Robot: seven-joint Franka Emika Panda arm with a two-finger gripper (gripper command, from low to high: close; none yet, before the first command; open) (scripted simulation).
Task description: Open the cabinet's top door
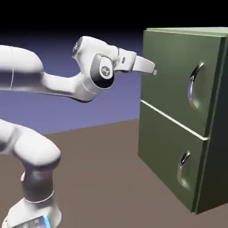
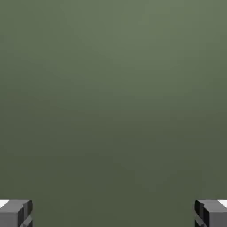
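Note:
The olive-green cabinet (image 1: 217, 133) stands at the right of the exterior view. Its top door (image 1: 171, 84) looks flush with the front, and a long curved silver handle (image 1: 194, 84) sits toward the door's right side. My gripper (image 1: 154, 71) points at the door near its upper left edge, well left of the handle, either very close to the panel or just touching it. In the hand view the door's flat green face (image 2: 113, 97) fills the picture. The gripper (image 2: 113, 215) is open, its grey fingertips (image 2: 15, 213) wide apart with nothing between them. The handle is out of the hand view.
Below the top door is the shorter lower panel (image 1: 164, 147) with a smaller silver handle (image 1: 182, 165). The brown table (image 1: 102, 178) stretches between the robot's base (image 1: 35, 209) and the cabinet.

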